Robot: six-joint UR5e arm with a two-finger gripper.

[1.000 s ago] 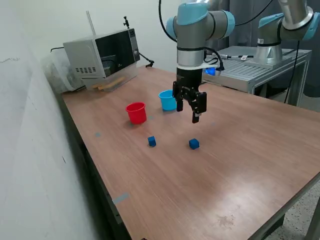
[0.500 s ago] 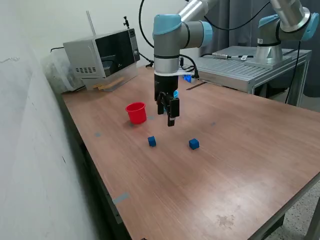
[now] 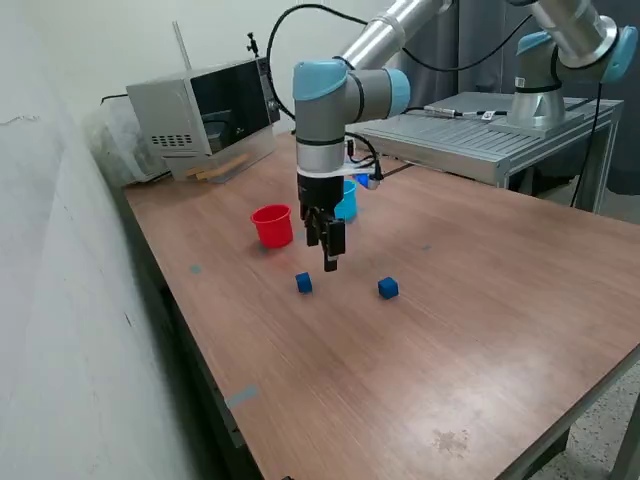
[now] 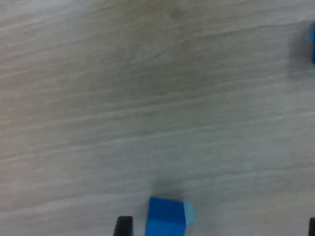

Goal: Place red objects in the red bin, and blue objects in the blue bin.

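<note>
While the nearer blue cube [image 3: 304,284] lies loose on the wooden table [image 3: 480,300], just below the gripper [image 3: 327,252], you are at the approach step. Jaws are spread and empty. Next, centre over it, descend, close. A second blue cube [image 3: 388,288] sits nearby. Cubes look hard-edged; red cup [image 3: 272,225] and light blue cup [image 3: 346,200] are smooth, tapered plastic.

Oblique overview; close downward wrist (tabletop [image 3: 480,300])
</note>
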